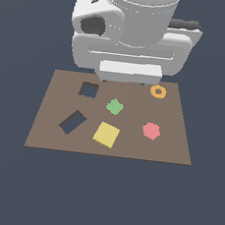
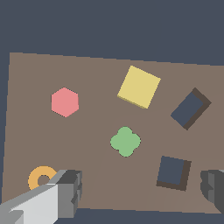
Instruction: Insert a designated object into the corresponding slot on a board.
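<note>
Wrist view, your grey fingers (image 2: 68, 192) spread wide, holding nothing, flat yellow square block (image 2: 139, 86) loose on the big brown board (image 2: 92, 74), well apart from the small dark square slot (image 2: 173, 172), green clover piece (image 2: 125, 141) between them.

green clover piece (image 1: 114, 106) | pink hexagon (image 1: 151, 131) | orange ring (image 1: 158, 92) | long dark hole (image 1: 73, 122)

Flat, even sim lighting w/ no glare or clear shadows; edges soft, maybe low-res.
</note>
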### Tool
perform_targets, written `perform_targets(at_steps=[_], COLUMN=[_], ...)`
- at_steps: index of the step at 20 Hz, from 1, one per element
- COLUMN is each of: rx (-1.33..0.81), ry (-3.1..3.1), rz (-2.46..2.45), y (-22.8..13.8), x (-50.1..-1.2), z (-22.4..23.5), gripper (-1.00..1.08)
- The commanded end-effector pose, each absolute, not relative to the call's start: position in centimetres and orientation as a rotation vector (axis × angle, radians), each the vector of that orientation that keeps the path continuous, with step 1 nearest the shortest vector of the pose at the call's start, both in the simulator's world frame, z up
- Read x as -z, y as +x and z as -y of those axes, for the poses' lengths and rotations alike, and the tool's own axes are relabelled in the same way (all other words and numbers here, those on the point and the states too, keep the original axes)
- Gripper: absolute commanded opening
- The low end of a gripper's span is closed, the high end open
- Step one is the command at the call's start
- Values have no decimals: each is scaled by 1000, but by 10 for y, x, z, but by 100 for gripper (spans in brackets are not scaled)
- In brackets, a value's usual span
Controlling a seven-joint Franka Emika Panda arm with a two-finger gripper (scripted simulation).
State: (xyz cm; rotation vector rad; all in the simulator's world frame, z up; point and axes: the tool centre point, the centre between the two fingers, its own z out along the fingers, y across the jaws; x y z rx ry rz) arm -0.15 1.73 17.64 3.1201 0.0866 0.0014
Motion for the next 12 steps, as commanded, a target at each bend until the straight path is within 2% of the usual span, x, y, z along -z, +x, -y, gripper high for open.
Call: perform_targets(at_steps=[1, 12], rx=[-1, -1], ry=[3120, 3124], rz=[-87, 30], y=[-1, 15], x=[-176, -153], z=[-17, -16], gripper=[100, 100])
